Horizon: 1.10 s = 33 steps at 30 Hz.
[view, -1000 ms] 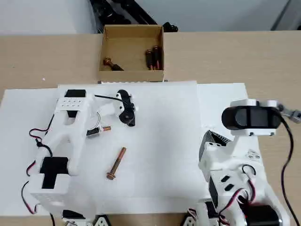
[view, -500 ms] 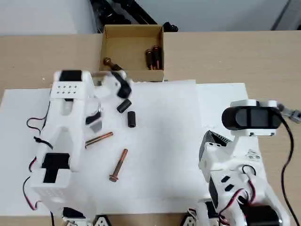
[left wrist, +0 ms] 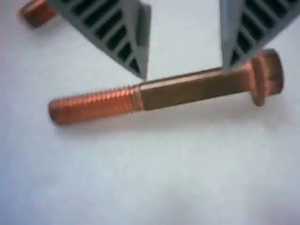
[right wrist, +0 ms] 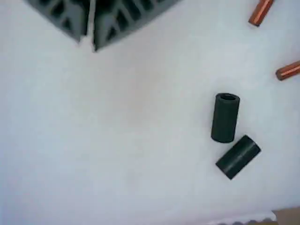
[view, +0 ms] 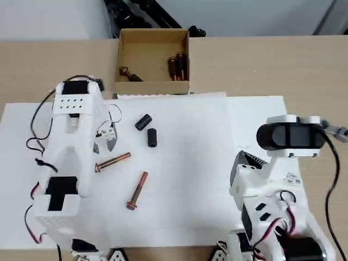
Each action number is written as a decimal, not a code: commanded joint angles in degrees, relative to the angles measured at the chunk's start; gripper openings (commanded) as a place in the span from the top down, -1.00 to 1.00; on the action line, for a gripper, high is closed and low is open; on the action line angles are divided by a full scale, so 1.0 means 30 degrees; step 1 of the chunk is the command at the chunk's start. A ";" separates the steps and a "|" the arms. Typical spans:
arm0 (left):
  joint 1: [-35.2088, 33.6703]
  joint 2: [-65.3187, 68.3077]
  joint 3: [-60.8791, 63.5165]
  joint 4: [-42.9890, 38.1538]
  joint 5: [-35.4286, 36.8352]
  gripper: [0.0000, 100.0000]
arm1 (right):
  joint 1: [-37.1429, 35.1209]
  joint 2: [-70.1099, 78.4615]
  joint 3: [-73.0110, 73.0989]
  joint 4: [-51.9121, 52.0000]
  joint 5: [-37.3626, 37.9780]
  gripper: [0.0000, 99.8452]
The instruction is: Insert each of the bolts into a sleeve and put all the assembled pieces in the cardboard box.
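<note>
Two copper bolts lie on the white sheet: one just below my left gripper, the other nearer the front. The left wrist view has the first bolt lying across beneath my open left gripper, its fingers straddling the shank near the head without gripping. Two black sleeves lie loose right of that gripper; the right wrist view also has both sleeves. My right gripper is shut on nothing. The cardboard box at the back holds assembled pieces.
The white sheet covers the middle of the wooden table. The right arm's body stands folded at the front right. Open sheet lies between the sleeves and the right arm.
My left gripper let go of a bolt, which now lies on the sheet. The left arm swung back toward the box, then came down over the dropped bolt.
</note>
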<state>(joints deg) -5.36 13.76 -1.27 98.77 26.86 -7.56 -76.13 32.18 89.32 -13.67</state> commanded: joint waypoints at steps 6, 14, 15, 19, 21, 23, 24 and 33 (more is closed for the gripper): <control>0.0000 -0.0176 0.0103 -0.0147 0.5275 0.80 | 0.0161 -0.0015 0.0029 -0.0161 0.0176 0.98; 0.0264 -0.0176 0.0542 -0.0176 0.5245 0.81 | 0.0161 -0.0015 0.0029 0.0132 0.0176 0.99; 0.0410 -0.0176 0.0806 -0.0205 0.5245 0.81 | 0.0161 -0.0015 0.0029 0.0366 0.0176 0.99; 0.0733 -0.0147 0.1890 -0.1114 0.5802 0.80 | 0.0190 -0.0015 0.0029 0.0747 0.0176 0.99; 0.0733 -0.0176 0.2681 -0.2344 0.7004 0.80 | 0.0190 -0.0015 0.0029 0.0630 0.0147 0.99; 0.0850 -0.0176 0.3473 -0.3399 0.8147 0.81 | 0.0190 0.0015 0.0029 0.0542 0.0147 0.99; 0.0908 -0.0176 0.3853 -0.3868 0.8674 0.81 | 0.0190 0.0015 0.0029 0.0542 0.0147 0.99; 0.0264 -0.0234 0.4352 -0.4747 1.1136 0.80 | 0.0190 0.0044 0.0029 0.0542 0.0147 0.99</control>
<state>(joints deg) -3.52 13.76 11.82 84.88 59.56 -7.56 -76.13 32.18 91.25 -13.67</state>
